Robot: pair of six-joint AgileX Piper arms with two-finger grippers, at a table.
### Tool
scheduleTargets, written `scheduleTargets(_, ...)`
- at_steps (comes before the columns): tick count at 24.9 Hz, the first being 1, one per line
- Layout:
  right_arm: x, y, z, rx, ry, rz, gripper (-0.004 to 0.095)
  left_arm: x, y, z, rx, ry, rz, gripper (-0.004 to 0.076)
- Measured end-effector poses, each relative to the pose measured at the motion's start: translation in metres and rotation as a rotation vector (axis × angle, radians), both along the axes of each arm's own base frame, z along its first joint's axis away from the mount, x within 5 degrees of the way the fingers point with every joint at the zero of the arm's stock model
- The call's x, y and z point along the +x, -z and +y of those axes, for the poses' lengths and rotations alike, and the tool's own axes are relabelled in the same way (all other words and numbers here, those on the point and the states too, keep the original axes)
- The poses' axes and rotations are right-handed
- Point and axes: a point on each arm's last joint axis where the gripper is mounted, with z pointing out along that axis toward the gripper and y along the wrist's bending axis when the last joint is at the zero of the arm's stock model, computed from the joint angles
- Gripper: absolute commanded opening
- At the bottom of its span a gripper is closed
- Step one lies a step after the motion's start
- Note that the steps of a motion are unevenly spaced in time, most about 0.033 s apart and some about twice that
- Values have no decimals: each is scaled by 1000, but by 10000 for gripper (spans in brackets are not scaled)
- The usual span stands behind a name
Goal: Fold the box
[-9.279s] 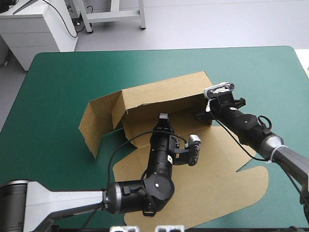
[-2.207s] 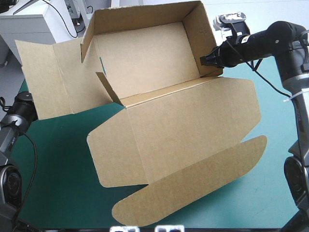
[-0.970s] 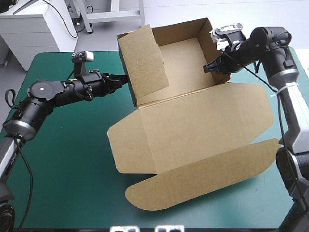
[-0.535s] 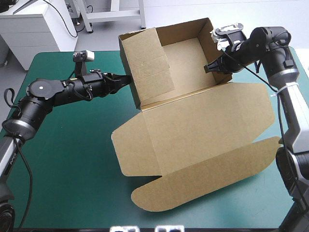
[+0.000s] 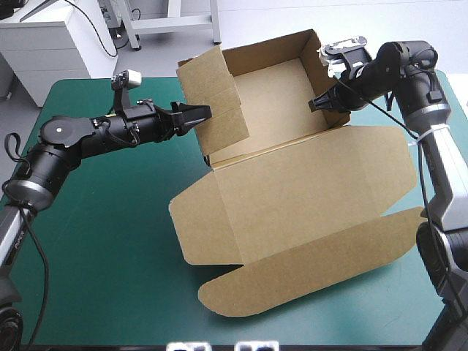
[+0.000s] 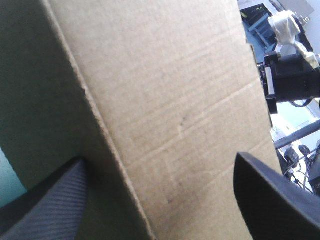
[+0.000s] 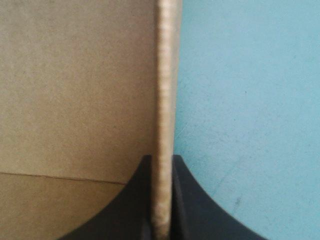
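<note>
The box (image 5: 292, 197) sits over the right half of the teal-green cover (image 5: 95, 241), held partly raised. Its nearest part is the long tuck flap (image 5: 307, 274) with rounded ends. Whether this part touches the cover cannot be told. A crease joins it to the broad lid (image 5: 300, 183), which is spread open on the box's near side.

Beyond the lid's far crease is the tray (image 5: 274, 95), tipped so that its open side faces up and toward the near side. Its bottom and inner walls are in view.

At the tray's left end a side flap (image 5: 216, 91) stands turned in over the opening. The left gripper (image 5: 203, 117) reaches this flap from outside, on the box's left. Its black fingers are spread wide. In the left wrist view brown board fills all the space between them, and a fold edge runs ahead from between the two. The tips are at the flap's outer face, but whether they touch it cannot be told.

At the tray's right end the right gripper (image 5: 316, 104) pinches the right wall (image 5: 319, 69). In the right wrist view its fingers are nearly closed with the wall's thin edge between them. The box's inner face lies on one side of that edge and the cover on the other.
</note>
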Motion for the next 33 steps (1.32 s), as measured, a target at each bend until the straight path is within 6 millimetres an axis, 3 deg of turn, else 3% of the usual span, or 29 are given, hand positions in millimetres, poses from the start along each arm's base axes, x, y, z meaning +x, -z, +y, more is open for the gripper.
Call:
scheduleTargets(5, 0, 0, 0, -2, 1, 0, -14, 0, 0, 0, -1, 0, 1, 570)
scheduleTargets(9, 1, 0, -1, -8, 5, -10, -14, -1, 0, 0, -38, -16, 101, 568)
scheduleTargets(13, 1, -1, -1, -3, 11, -15, -14, -2, -15, 0, 24, -50, 122, 568)
scheduleTargets(18, 2, -2, 0, 10, 13, -27, -14, -7, -26, -13, 137, -122, 159, 568)
scheduleTargets(27, 1, -3, 9, 40, -11, -33, -13, -13, -13, -44, 223, -203, 243, 568)
scheduleTargets(33, -5, -7, 28, -15, -46, -74, -13, -8, -2, -50, 266, -248, 290, 568)
